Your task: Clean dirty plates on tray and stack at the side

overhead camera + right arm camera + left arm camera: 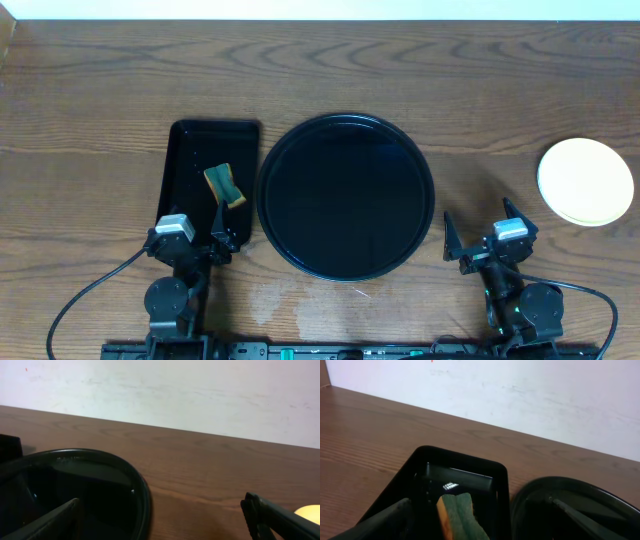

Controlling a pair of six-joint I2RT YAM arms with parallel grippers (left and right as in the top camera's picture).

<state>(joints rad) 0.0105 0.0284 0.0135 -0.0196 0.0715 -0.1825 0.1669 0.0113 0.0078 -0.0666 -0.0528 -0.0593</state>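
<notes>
The large round black tray (346,195) lies in the middle of the table with nothing on it; it also shows in the left wrist view (570,500) and the right wrist view (100,480). The plates (586,181) sit in a stack at the far right, a pale yellow one on top with a paler rim showing beneath. A sliver of the stack shows in the right wrist view (310,510). I see no orange smear on the round tray or the plates. My left gripper (195,240) is open and empty. My right gripper (482,232) is open and empty, between the tray and the stack.
A smaller rectangular black tray (190,150) stands left of the round tray and holds a green and yellow sponge (225,185), which lies between my left fingers in the wrist view (462,515). A white wall runs behind the table.
</notes>
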